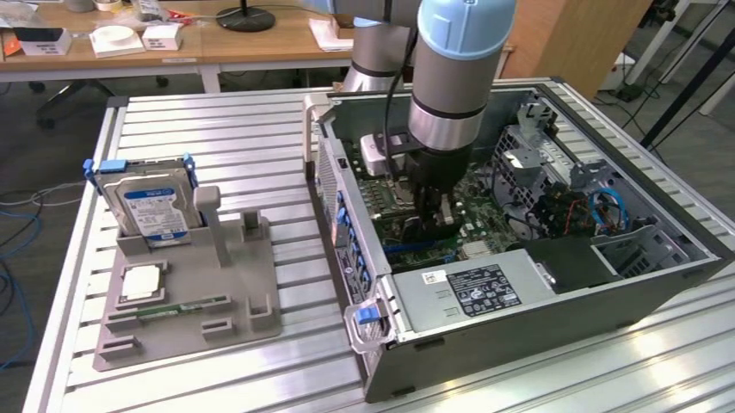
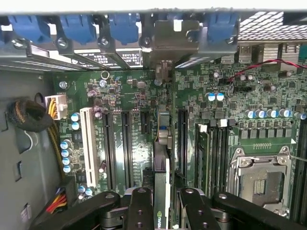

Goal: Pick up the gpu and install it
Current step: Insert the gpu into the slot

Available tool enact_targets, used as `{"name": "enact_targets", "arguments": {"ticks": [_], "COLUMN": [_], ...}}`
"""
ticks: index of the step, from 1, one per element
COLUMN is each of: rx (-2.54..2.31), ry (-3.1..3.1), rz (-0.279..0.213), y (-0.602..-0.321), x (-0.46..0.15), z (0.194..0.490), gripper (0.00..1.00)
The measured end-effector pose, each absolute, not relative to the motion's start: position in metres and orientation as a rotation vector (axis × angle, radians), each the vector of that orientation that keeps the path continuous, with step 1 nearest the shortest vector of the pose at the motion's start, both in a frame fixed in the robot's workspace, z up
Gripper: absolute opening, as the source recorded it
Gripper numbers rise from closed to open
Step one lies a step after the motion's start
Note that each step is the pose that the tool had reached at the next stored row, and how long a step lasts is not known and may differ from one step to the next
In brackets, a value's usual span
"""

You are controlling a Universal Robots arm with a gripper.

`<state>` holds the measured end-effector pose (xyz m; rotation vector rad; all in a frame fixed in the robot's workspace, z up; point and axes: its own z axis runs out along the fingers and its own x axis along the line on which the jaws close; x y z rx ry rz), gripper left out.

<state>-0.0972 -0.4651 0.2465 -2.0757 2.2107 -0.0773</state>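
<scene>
Gpu [image 2: 162, 158] stands edge-on, pinched between the narrowly parted fingers [image 2: 165, 203] above the motherboard [image 2: 129, 96]: the install step; seating demands exact alignment with the slot.

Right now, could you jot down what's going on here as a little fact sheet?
Setting: open computer case on a slatted table
Arm: reaching down into the case
Gripper: jaws shut on the gpu
Gpu: held edge-on over the motherboard slots
Outside the case: hard drive upright in a grey holder
</scene>
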Motion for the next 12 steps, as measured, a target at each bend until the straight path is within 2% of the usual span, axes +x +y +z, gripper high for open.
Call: {"name": "enact_targets", "arguments": {"ticks": [12], "rx": [-2.077], "ry": [2.212], "rz": [-0.078], "y": [-0.4650], "x": [-0.0984], "z": [0.2376], "gripper": [0.26]}}
